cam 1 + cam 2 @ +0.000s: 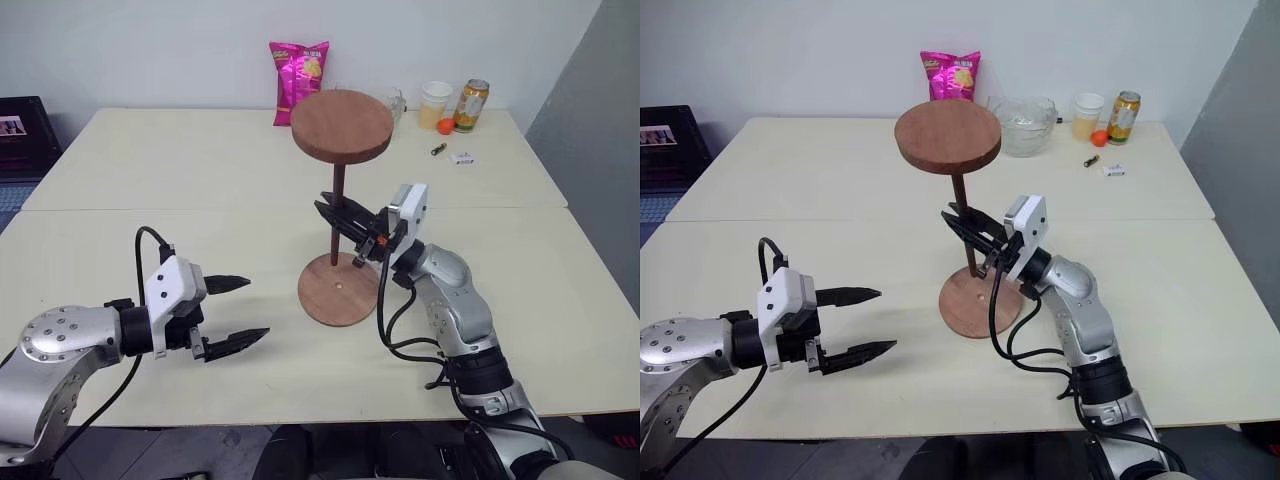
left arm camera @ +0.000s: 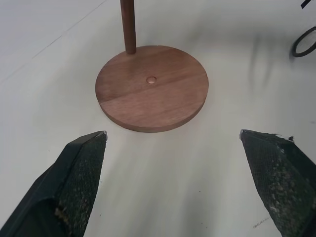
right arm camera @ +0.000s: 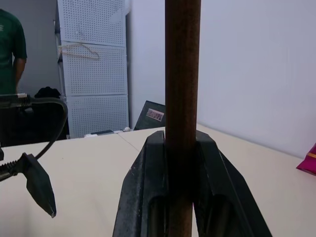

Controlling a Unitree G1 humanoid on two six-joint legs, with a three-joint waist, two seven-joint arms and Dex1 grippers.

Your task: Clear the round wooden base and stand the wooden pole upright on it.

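Note:
The round wooden base (image 1: 322,300) lies flat on the near table, its centre hole (image 2: 151,79) uncovered. The wooden pole (image 1: 338,185) is held upright with its fixed disc (image 1: 341,125) on top. Its lower end hangs a little above the base, not touching it yet. My right gripper (image 1: 325,207) is shut on the pole's rod (image 3: 182,74) about halfway up, reaching in from the right. My left gripper (image 1: 255,308) hangs open and empty just above the table, left of the base and pointing at it (image 2: 158,103).
At the table's far edge stand a pink snack bag (image 1: 298,75), a glass bowl (image 1: 1025,125), a cup (image 1: 435,103), a can (image 1: 471,105) and small bits (image 1: 462,157). A person in a green shirt (image 3: 10,49) stands beyond the table's left side.

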